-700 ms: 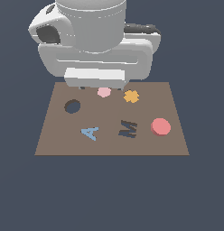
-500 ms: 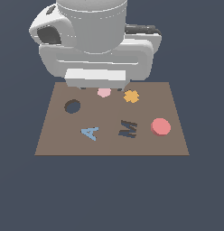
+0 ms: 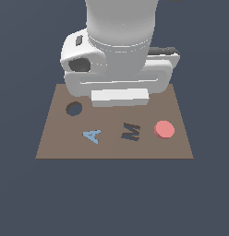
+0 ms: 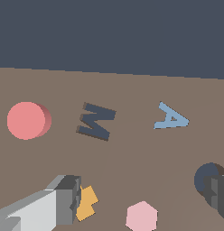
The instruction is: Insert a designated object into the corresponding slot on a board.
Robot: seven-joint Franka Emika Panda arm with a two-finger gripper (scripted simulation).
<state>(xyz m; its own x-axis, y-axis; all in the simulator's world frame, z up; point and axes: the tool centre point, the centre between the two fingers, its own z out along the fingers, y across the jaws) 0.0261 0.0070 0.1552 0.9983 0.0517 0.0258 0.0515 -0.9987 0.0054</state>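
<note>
The coral-red disc lies on the brown board near its edge on the exterior view's right. It also shows in the wrist view. The dark round slot is on the exterior view's left. In the wrist view the slot is partly behind one finger. My gripper hangs over the back middle of the board, open and empty, its fingers wide apart. It is away from both the disc and the slot. In the exterior view the hand hides the fingers.
A blue letter A and a dark M-shaped cut-out sit in the board's front row. In the wrist view an orange flower shape lies next to one finger, and a pale pink hexagon lies between the fingers.
The arm has moved forward and toward the exterior view's right, over the back of the board. It now hides the pink hexagon and the orange flower in the exterior view. The board's pieces have not moved.
</note>
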